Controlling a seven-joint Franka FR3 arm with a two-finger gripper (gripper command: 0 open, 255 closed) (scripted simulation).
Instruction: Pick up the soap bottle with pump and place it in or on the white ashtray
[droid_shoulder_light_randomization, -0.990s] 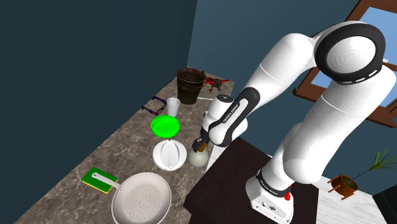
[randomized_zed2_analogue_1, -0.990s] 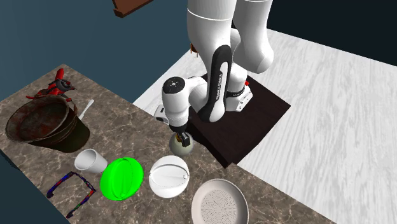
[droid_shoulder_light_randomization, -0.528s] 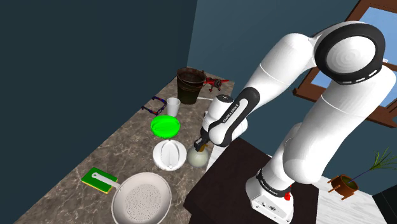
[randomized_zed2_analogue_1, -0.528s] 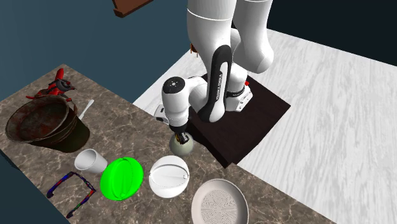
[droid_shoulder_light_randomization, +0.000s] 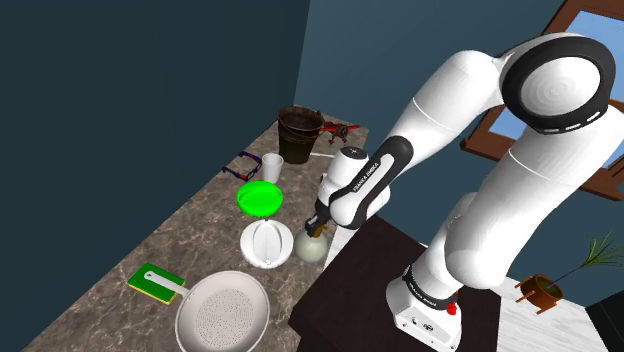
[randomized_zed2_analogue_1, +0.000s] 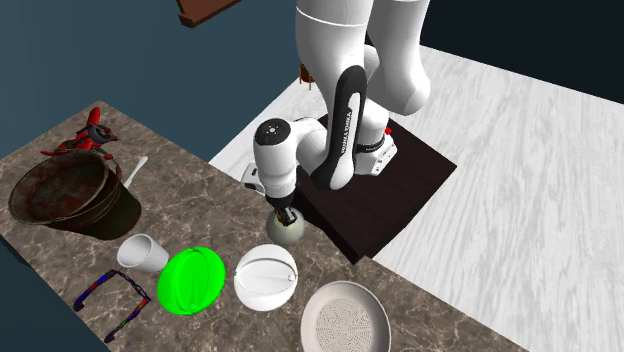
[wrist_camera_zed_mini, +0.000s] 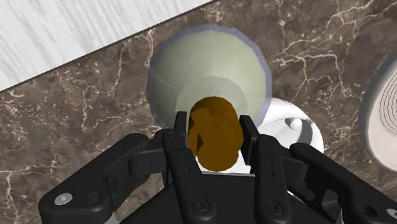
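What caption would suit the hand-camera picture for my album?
Black pincer closed on the brown pump of a round, pale soap bottle standing on a marbled counter.

The gripper (wrist_camera_zed_mini: 215, 137) stands over the soap bottle (droid_shoulder_light_randomization: 311, 248), its fingers tight on either side of the brown pump with no gap left there. The white ashtray (droid_shoulder_light_randomization: 266, 243) lies just beside the bottle on the shoulder view's left, with nothing between them and open air above it. The green bowl (droid_shoulder_light_randomization: 260, 196) sits just beyond the ashtray, and the perforated pan (droid_shoulder_light_randomization: 222, 312) lies near its other side. The dark stand (droid_shoulder_light_randomization: 360, 290) hems the bottle in on the shoulder view's right. Bare marble counter (droid_shoulder_light_randomization: 190, 235) runs along the wall.
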